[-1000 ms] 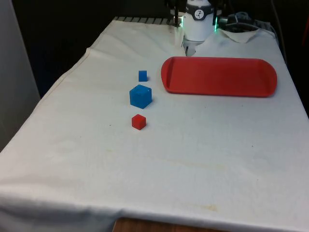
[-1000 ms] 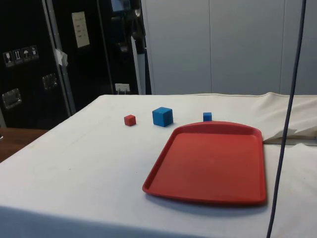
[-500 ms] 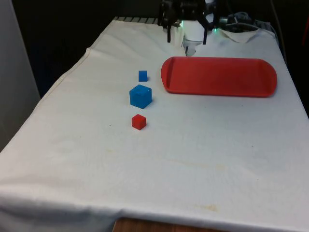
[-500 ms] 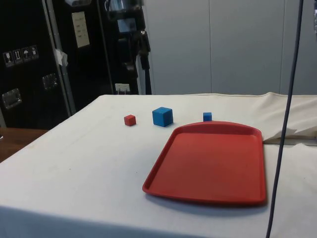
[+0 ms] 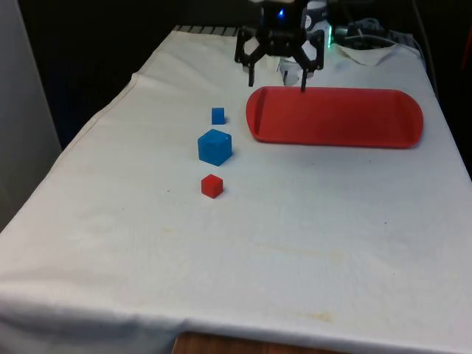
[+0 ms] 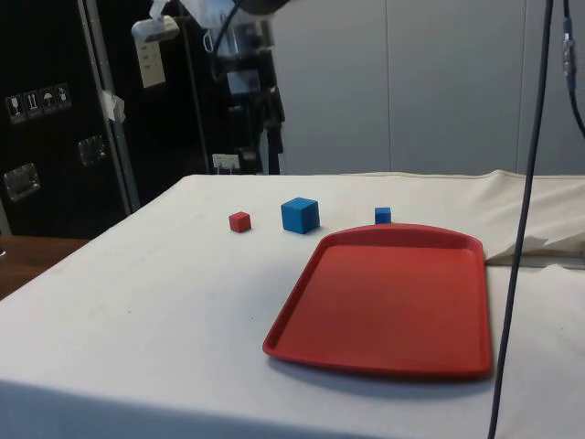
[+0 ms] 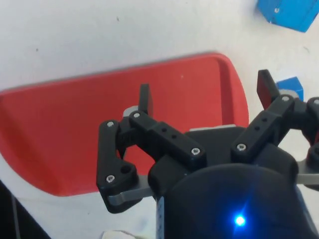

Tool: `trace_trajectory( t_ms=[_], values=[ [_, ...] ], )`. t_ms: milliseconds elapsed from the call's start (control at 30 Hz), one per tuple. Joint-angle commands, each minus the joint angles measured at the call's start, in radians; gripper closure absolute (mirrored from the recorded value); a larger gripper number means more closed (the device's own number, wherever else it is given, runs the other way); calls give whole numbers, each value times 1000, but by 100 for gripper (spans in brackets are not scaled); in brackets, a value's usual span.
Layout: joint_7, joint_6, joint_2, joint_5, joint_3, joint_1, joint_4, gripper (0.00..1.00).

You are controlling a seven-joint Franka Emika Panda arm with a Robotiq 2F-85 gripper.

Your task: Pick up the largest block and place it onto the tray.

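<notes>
Fingers point(image 5: 251, 74) spread wide, holding nothing; you see them at upper centre of the front view, above the red tray's point(image 5: 335, 118) near-left corner. Largest blue block point(image 5: 214, 147) sits on the bench point(image 5: 295, 236), left of centre, between small blue block point(image 5: 217, 116) and red block point(image 5: 212, 186).

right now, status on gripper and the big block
Gripper open, empty, above tray edge. Large blue block untouched on cloth. Path to it unobstructed.

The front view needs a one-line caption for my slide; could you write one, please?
Open gripper hovers over the red tray's end, while the large blue block, small blue block and red block wait on the cloth.
</notes>
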Motion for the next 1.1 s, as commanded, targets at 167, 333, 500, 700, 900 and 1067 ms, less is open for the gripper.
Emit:
trace_trajectory(
  t_ms=[167, 333, 500, 700, 900, 1067],
  values=[
    [0, 67, 41, -2, -5, 0, -17, 0],
    [3, 91, 68, -4, -8, 0, -19, 0],
    [4, 106, 92, -5, -13, 1, -19, 0],
    [1, 123, 119, -1, -17, 0, -19, 0],
    [-2, 140, 141, 3, -18, -1, -21, 0],
    [-2, 148, 161, 4, -18, -2, -19, 0]
  ],
)
